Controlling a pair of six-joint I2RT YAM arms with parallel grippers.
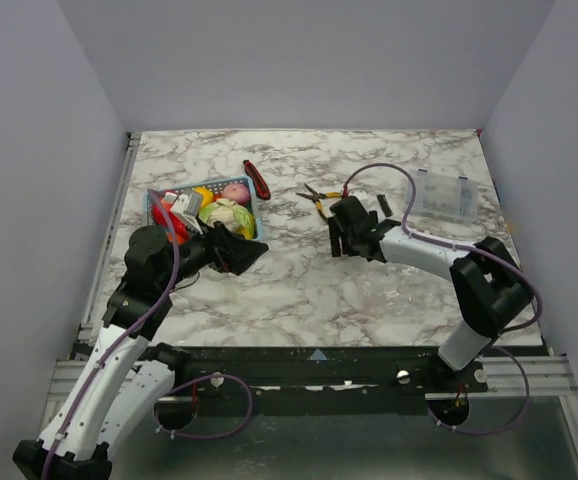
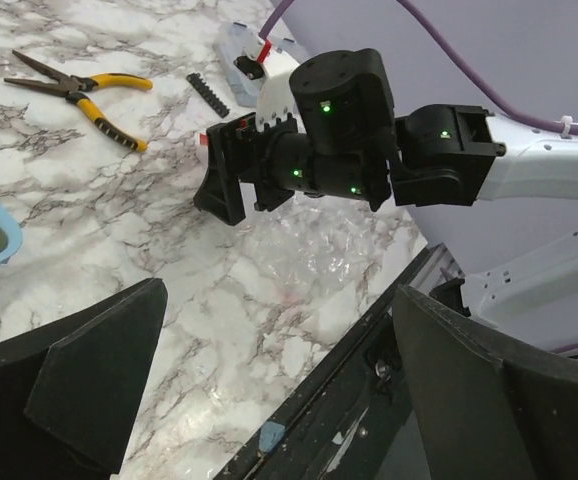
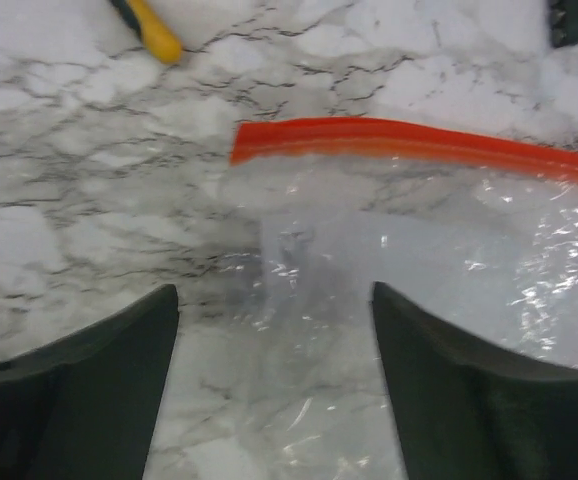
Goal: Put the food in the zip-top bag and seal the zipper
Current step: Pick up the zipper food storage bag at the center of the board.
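The zip-top bag (image 3: 439,270) lies flat and empty on the surface (image 1: 299,300), directly under the right tool (image 3: 274,300). In that tool's own view the clear plastic covers the right part of the gap between its two dark fingers (image 3: 79,380). The zipper (image 3: 419,143) runs as a straight orange-red strip just ahead of the fingertips, with one end stopping in line with the left part of the gap. We see the right tool spread wide with nothing in it, hanging just over the bag; we cannot tell whether it touches the plastic.

The food (image 1: 227,207) is well away from the right tool, piled in a blue basket (image 1: 154,200) close behind the left tool (image 1: 244,255). We can make out a pink piece, a yellow one, something red and a pale green-white one.

The left tool is also fully spread and empty. It points across the surface at the right tool (image 2: 219,195), with the crinkled bag (image 2: 309,250) lying below that tool.

Yellow-handled pliers (image 1: 319,198) lie just beyond the right tool, on the side facing the basket. A short black toothed strip (image 1: 382,205) lies near its other side. A red-handled knife (image 1: 257,178) rests farther off, beside the basket. A rigid clear box (image 1: 444,195) sits well out past the right arm.
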